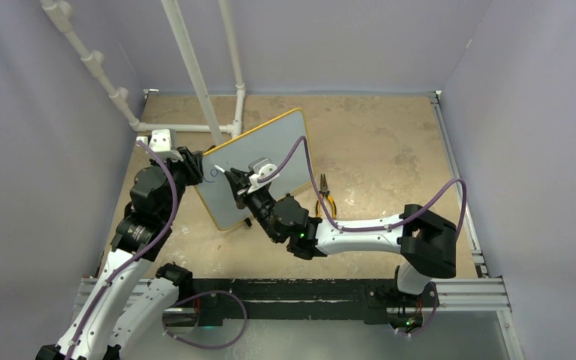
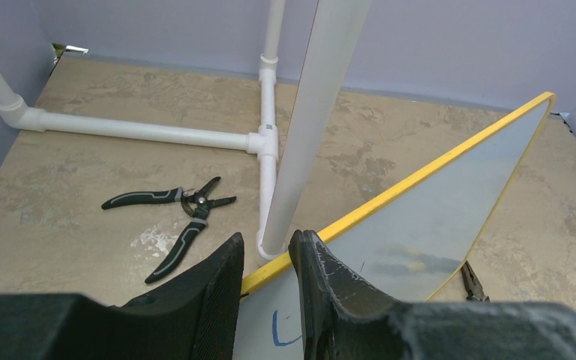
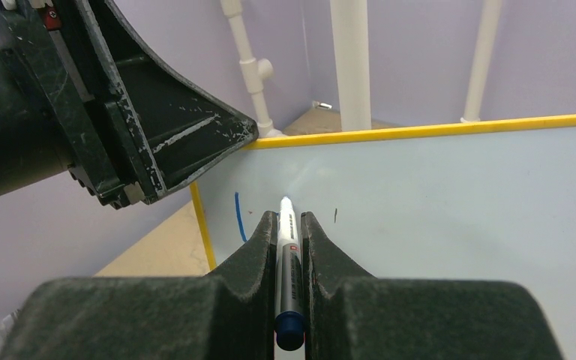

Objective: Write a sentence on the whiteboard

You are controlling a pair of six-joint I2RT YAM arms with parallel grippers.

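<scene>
Mottled tan tabletop [image 1: 390, 142] boxed in by plain lilac walls [image 1: 37, 112]; white pipe frame [image 1: 192, 75] at the back. Tilted up on it, a whiteboard [image 1: 266, 139]: smooth pale face, thin yellow frame, rounded corners. Yellow edge clamped between the worn black fingers of the left pincer [image 2: 266, 251]. Right pincer [image 3: 289, 221] closed tight on a white marker [image 3: 289, 255], tip close to the board, just right of 2 blue marks, a curved stroke [image 3: 238, 217] and a small loop. Yellow-handled pliers [image 1: 324, 196] flat beside the board

Your tan worktop [image 1: 390, 150] carries the whiteboard [image 1: 270, 139] and a white pipe frame [image 2: 142, 130]. On it also lie black pliers [image 2: 195, 202] and yellow pliers [image 1: 324, 193].
</scene>
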